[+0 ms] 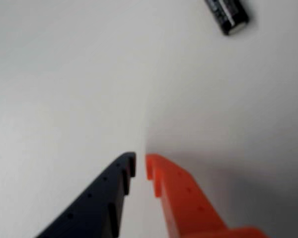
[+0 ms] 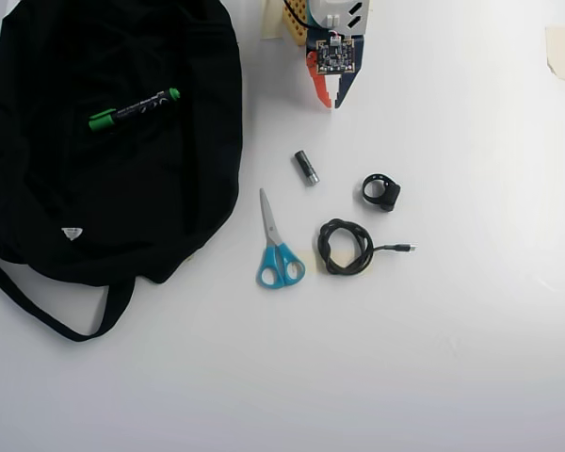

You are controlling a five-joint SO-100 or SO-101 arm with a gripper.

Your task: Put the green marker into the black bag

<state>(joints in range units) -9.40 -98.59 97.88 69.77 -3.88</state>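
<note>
Bag: one black bag [image 2: 160,188], at the table's [image 2: 471,358] left edge.
Marker: one green marker [image 2: 134,109] lies on the bag.
Fingers [image 1: 140,166]: nearly closed, empty.
Open room: bare table below the scissors [image 2: 277,247].
Right of bag: one battery [image 2: 306,168].

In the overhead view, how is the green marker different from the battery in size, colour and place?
The green marker is long and slim; the battery is short and stubby. The marker has a green cap and green end on a black barrel; the battery is dark with a silvery end. The marker lies on the black bag; the battery lies on the bare white table. Both lie flat and untouched by the gripper.
</note>
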